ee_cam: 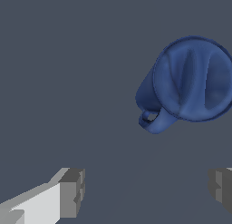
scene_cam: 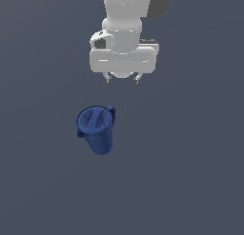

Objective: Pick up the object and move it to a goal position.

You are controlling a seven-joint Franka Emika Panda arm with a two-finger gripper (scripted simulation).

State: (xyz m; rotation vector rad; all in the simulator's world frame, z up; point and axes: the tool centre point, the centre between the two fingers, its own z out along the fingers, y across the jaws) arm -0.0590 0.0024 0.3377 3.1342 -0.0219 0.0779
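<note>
The gripper (scene_cam: 123, 79) hangs with its jaws spread wide and nothing between them; in the wrist view one finger (ee_cam: 72, 191) shows at each side with bare floor in the gap. It points straight down from the white arm (scene_cam: 125, 29).

The cup (scene_cam: 97, 128), dark blue with a wide rim, rests on the grey floor (scene_cam: 190, 181), apart from the gripper and offset toward the exterior view's left of it. It appears tilted, rim turned up toward the camera, its handle (ee_cam: 153, 119) on the side nearer the gripper.

This looks like the approach step: nothing is grasped. The next move calls for shifting the gripper over the cup, lining the jaws across its rim or wall, then descending and closing. No goal marker is visible.
</note>
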